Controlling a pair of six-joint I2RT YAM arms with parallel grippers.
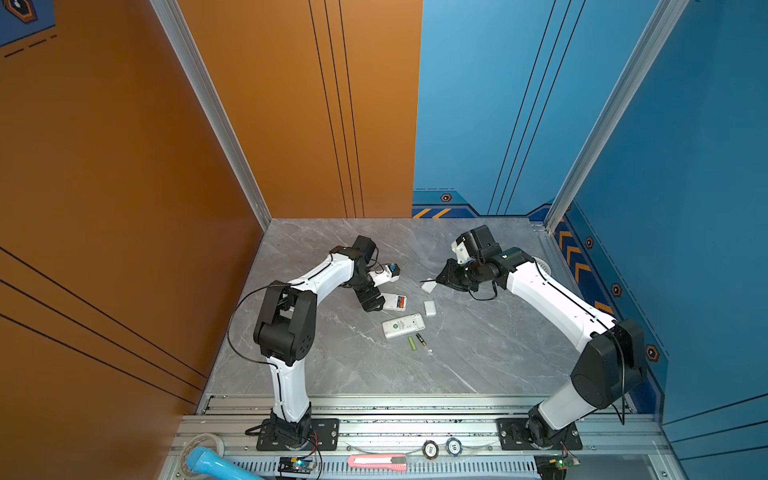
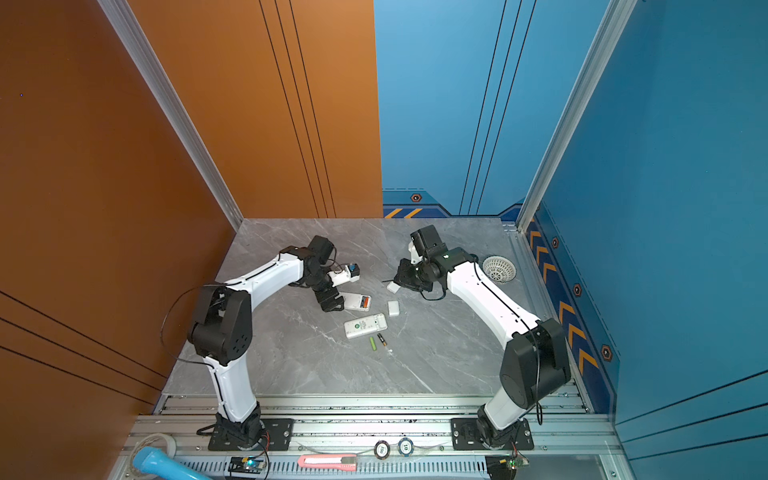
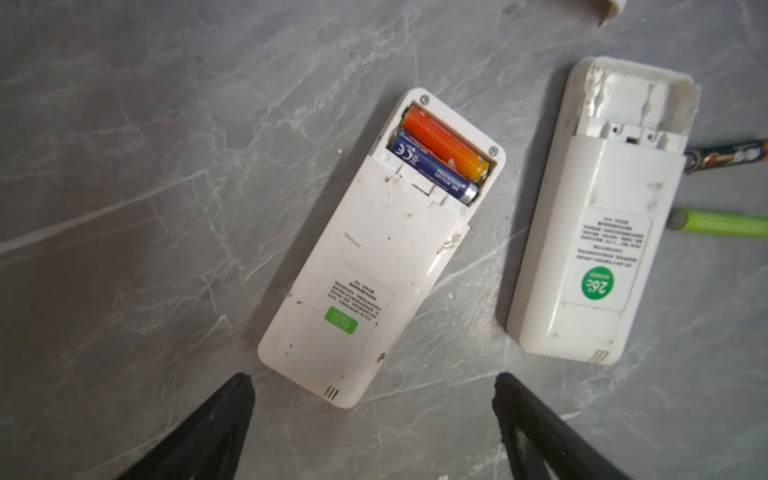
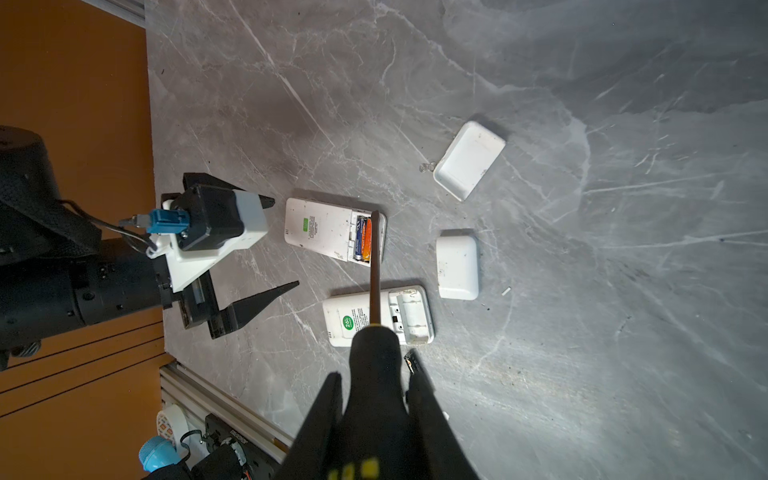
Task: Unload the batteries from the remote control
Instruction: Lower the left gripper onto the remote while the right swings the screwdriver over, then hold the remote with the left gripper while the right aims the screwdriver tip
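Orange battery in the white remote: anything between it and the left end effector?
Nothing visible. The orange cylindrical battery lies uncovered in the white plastic remote's open bay; the open left end effector sits at that remote's opposite end.

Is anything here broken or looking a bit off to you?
Yes. The empty remote has a ragged, chipped rim around its open battery bay, as if pried hard. The other remote, two batteries inside, has a scratched, smudged back. A small white chip lies loose on the table.
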